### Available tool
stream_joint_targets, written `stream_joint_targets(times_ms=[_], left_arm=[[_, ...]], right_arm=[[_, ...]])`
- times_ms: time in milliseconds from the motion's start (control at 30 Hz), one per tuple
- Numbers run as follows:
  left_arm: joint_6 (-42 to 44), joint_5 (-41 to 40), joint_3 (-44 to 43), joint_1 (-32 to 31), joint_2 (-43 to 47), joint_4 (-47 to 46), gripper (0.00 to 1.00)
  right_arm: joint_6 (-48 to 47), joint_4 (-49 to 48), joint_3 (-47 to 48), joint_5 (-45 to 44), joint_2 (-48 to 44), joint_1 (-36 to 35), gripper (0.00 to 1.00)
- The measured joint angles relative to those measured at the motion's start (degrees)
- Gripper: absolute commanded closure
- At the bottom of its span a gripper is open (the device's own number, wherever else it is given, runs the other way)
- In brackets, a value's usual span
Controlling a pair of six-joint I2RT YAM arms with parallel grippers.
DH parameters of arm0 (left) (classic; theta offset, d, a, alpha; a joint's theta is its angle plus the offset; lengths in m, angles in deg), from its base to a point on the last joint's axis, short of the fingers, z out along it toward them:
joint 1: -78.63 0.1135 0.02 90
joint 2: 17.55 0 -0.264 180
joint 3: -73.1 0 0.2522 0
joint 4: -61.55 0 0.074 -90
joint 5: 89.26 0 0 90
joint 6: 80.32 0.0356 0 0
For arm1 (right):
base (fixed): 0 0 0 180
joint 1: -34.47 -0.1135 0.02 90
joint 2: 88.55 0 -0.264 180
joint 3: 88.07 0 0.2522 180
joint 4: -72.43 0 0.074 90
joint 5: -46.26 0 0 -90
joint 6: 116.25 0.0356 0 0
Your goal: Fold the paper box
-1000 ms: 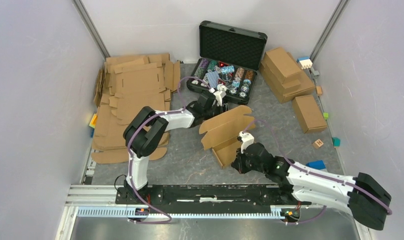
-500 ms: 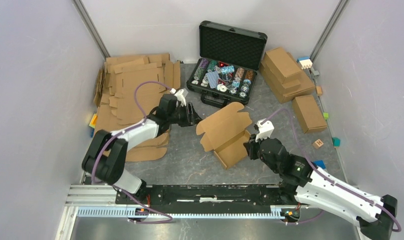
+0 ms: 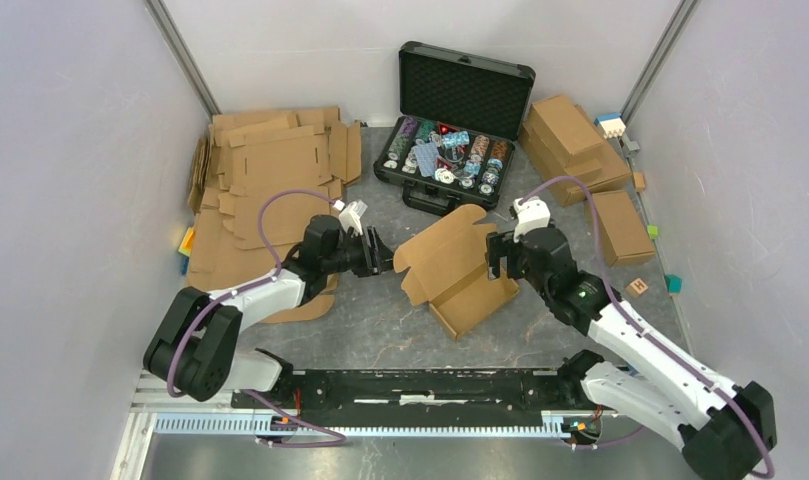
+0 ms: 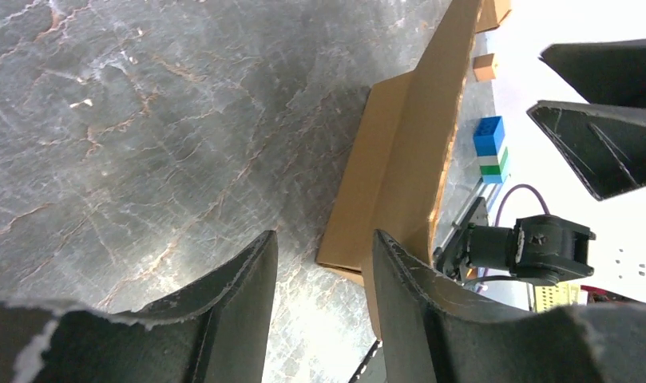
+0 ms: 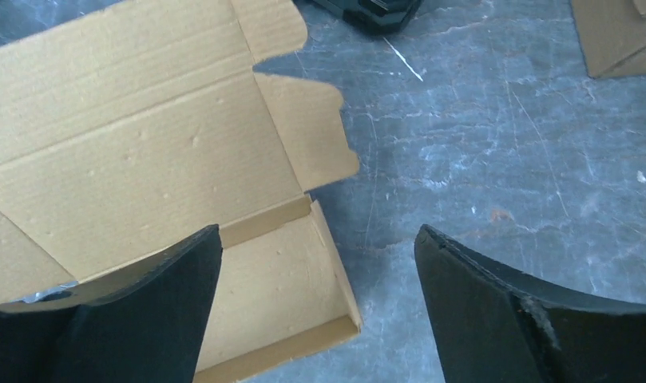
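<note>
The paper box point(image 3: 475, 295) sits mid-table as a shallow brown tray, its lid point(image 3: 442, 248) standing tilted up at the back left. My left gripper point(image 3: 378, 253) hovers just left of the lid, open, with nothing between its fingers. In the left wrist view the box point(image 4: 399, 183) stands edge-on beyond the left gripper point(image 4: 323, 237). My right gripper point(image 3: 494, 260) is at the box's right side, open wide and apart from the cardboard. The right wrist view looks down past the right gripper point(image 5: 317, 231) at the tray's corner and the lid's inner face point(image 5: 144, 152).
An open black case of chips point(image 3: 450, 150) stands behind the box. Flat cardboard sheets point(image 3: 270, 180) are piled at the left. Folded boxes point(image 3: 575, 140) and another folded box point(image 3: 618, 228) sit at the back right, with small coloured blocks point(image 3: 637, 288) near the right wall.
My right gripper opened, let go of the box's front and swung round to its right side. The left gripper drew back from beside the case to the lid's left edge.
</note>
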Motion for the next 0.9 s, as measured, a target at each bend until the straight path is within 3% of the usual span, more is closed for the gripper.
stream_joint_targets(times_ms=[200, 400, 567, 633, 900], left_arm=[[-1.5, 1.9, 0.1, 0.0, -0.2, -3.4, 0.46], [-1.8, 2.7, 0.0, 0.0, -1.3, -4.2, 0.46], [-1.8, 2.8, -1.2, 0.0, -2.5, -3.8, 0.46], [-1.8, 2.8, -2.0, 0.0, -2.9, -3.8, 0.47], [-1.8, 2.8, -3.7, 0.0, -3.5, -3.6, 0.47]], right_arm=[[-2.3, -9.9, -2.4, 16.1, 1.2, 11.6, 0.02], [-1.3, -20.5, -3.1, 33.8, 8.8, 23.7, 0.02], [0.4, -27.4, -4.0, 42.7, 14.2, 27.7, 0.05], [1.1, -29.3, -4.5, 45.0, 15.9, 27.7, 0.11], [2.7, -32.6, -6.5, 49.6, 17.0, 27.7, 0.53]])
